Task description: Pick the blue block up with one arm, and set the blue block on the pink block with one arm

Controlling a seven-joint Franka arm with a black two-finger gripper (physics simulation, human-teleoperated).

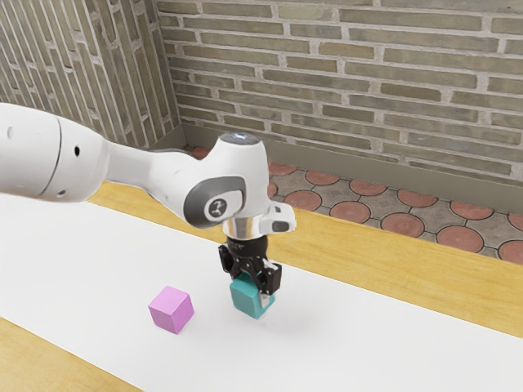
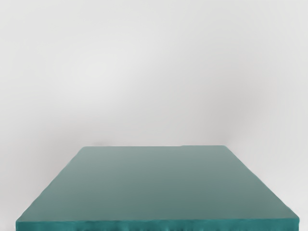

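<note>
Gripper covers teal block; pink block nearby.

1. Bright, even light fills the exterior view, and the white table top glows with no glare.
2. Faint, soft-edged shadows hug the pink block and the blue block, so the light probably comes from overhead.
3. The arm carries a gentle sheen, shading to grey underneath.
4. In the wrist view the blue block's top is flat-lit, and a pale grey shade pools just beyond it.
</note>
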